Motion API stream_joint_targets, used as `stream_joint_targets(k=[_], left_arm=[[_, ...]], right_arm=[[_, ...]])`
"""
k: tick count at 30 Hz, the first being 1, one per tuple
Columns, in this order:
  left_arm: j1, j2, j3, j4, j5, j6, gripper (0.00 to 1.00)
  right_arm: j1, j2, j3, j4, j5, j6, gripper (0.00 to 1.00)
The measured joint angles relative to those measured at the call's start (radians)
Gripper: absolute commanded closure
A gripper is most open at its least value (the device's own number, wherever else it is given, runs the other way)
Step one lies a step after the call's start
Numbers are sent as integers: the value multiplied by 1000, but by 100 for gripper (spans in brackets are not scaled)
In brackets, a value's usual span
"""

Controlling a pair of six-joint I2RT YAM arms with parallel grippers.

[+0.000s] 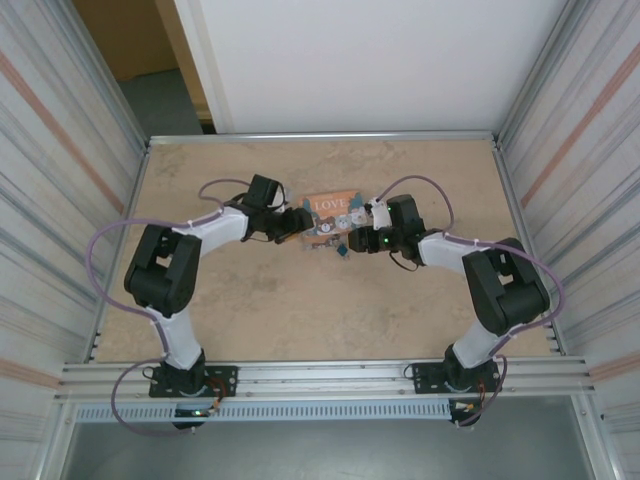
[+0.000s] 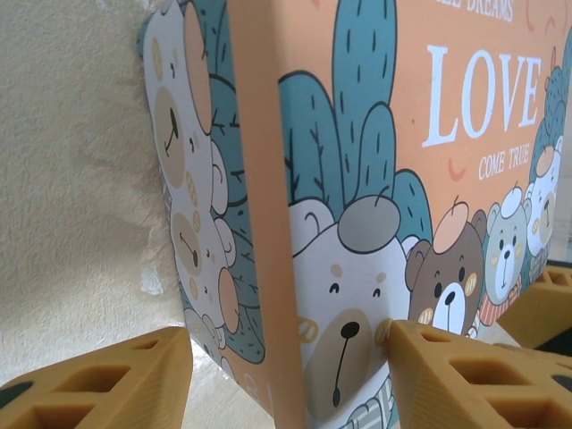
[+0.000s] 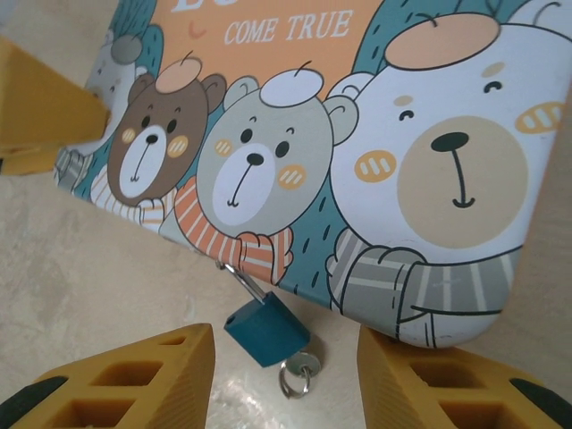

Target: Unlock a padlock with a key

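The small dark teal padlock [image 3: 266, 331] hangs at the front edge of the orange-and-teal "LOVE" box [image 3: 357, 161]. Its thin shackle [image 3: 243, 282] runs up to the box edge, and one shackle hole in the body is bare. The key [image 3: 307, 361] sits in the padlock's underside with its ring [image 3: 293, 384] hanging above the table. My right gripper [image 3: 284, 344] is open, a yellow finger on each side of the padlock and touching neither it nor the key. My left gripper [image 2: 290, 357] stands open astride the box's left corner [image 2: 259, 268]: one fingertip [image 2: 402, 335] touches the lid, the other [image 2: 170, 349] stands just off the side.
From above, the box [image 1: 330, 210] lies mid-table between both grippers, with the padlock [image 1: 342, 250] just in front of it. Walls enclose the beige tabletop [image 1: 300, 320] on the left, right and back. A left-gripper finger [image 3: 45, 107] touches the box's left corner.
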Motion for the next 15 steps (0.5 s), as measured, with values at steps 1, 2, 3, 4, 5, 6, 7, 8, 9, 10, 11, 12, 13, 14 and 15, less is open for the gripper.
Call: stream_joint_targets(k=[1,2,3,4,5,6,7,8,9,10,11,12,13,14,15], left_arm=[[0,-4,-6,3,-1,-1,41],[-1,-8,-11,5,-1,-4,41],[-2,-11,-16,9,-2,-7,41],[-4,-15,-20,12,-4,-11,41],[-6,-18,-23,14,-7,-15,41],[-7,-19,-24,13,-8,-18,41],[-9,-22,-26,13,-9,-19,41],[-10,-24,-28,13,-11,-19,41],[-11,-28,-29,11,-14,-21,41],[-12,-33,-32,8,-18,-22,41],[-13,-37,-34,2,-20,-22,41],[-13,-45,-37,-8,-23,-22,41],[-13,-52,-40,-19,-25,-22,41],[-13,-59,-42,-32,-27,-22,41],[-13,-69,-45,-44,-31,-21,41]], right_arm=[[-5,9,9,0,-6,-8,54],[-7,18,17,0,-10,-13,54],[-10,24,23,0,-11,-17,54],[-12,30,30,0,-14,-23,54],[-13,35,35,-1,-14,-31,54],[-14,37,38,-1,-14,-37,54],[-14,38,38,-2,-13,-40,54],[-14,38,38,-2,-12,-46,53],[-14,38,38,-3,-10,-52,52],[-14,37,38,-9,-7,-61,52],[-14,35,38,-15,-5,-66,51],[-14,29,38,-26,0,-70,50],[-14,20,38,-39,11,-76,49],[-14,10,38,-49,17,-82,48],[-14,-6,37,-63,27,-89,47]])
